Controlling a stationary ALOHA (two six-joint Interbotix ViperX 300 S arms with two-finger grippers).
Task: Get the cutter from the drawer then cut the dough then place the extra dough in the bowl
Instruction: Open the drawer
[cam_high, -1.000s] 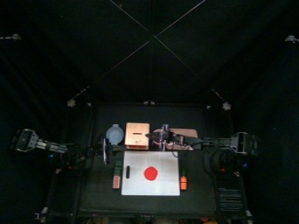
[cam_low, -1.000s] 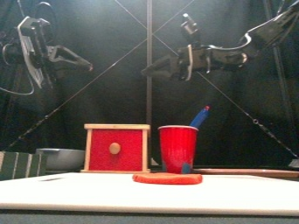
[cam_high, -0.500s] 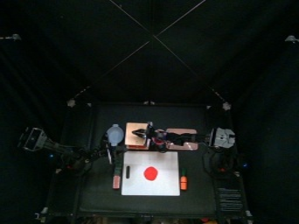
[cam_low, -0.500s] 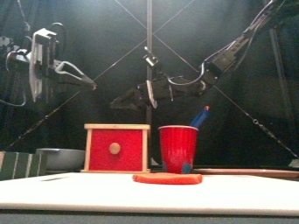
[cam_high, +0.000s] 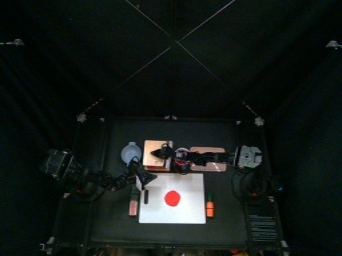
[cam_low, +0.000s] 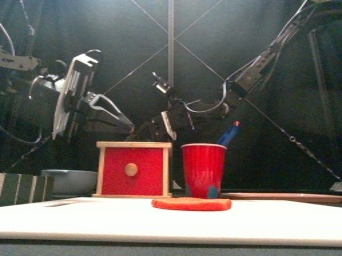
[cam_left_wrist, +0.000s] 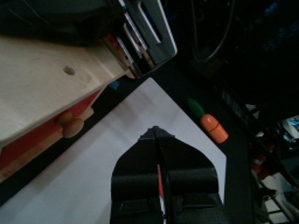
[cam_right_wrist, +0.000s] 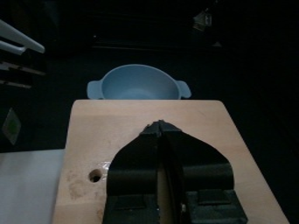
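The pale wooden box (cam_low: 135, 168) with its red drawer front closed stands behind the white board (cam_high: 174, 213). A flat red dough disc (cam_high: 170, 197) lies on the board. My right gripper (cam_right_wrist: 162, 128) is shut and empty, hanging over the box top (cam_right_wrist: 149, 131), with the blue-grey bowl (cam_right_wrist: 140, 85) beyond it. In the top view the right gripper (cam_high: 164, 155) sits above the box (cam_high: 151, 147). My left gripper (cam_left_wrist: 156, 133) is shut and empty above the board's left part, beside the box (cam_left_wrist: 47, 83). No cutter is in view.
A red cup (cam_low: 205, 170) with a blue knife stands right of the box, and a pink tray (cam_high: 210, 155) lies right of that. The bowl (cam_high: 131, 153) is left of the box. An orange toy (cam_high: 210, 209) lies at the board's right edge, a striped object at its left.
The right gripper has shifted slightly left from the box's right end and lower over the box. The left gripper has come in from the far left toward the box and board.
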